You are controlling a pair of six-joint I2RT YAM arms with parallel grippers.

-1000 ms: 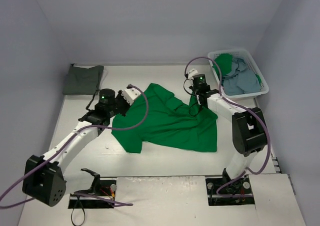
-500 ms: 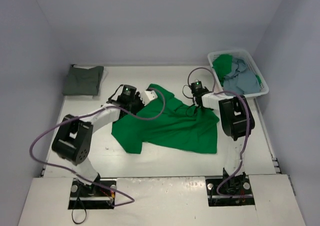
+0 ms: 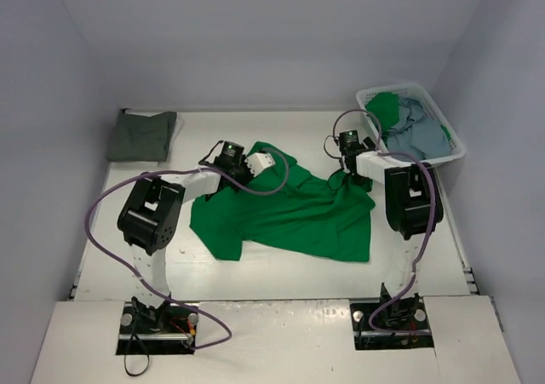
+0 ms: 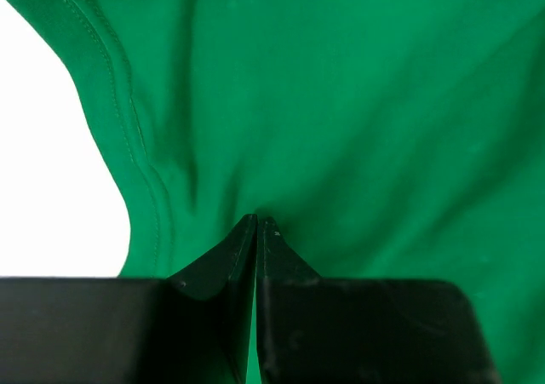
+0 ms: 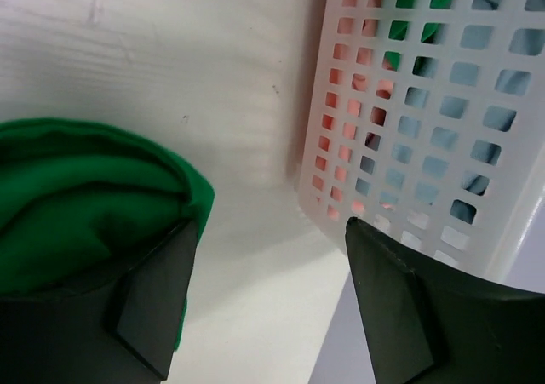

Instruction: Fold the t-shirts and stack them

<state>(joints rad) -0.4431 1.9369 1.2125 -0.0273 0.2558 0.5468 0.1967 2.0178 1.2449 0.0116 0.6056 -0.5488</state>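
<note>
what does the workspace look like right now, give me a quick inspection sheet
surface: white table, bare at the near edge
job's things: green t-shirt spread rumpled mid-table; dark grey-olive shirt folded at the far left corner; green cloth and light blue cloth in the basket
clutter: white basket at the far right corner
grippers: left claw shut on the green t-shirt; right claw open, shirt edge by one finger, basket wall just ahead
cables: purple cables loop off both arms, the left one over the shirt
surroundings: plain pale walls on three sides
</note>
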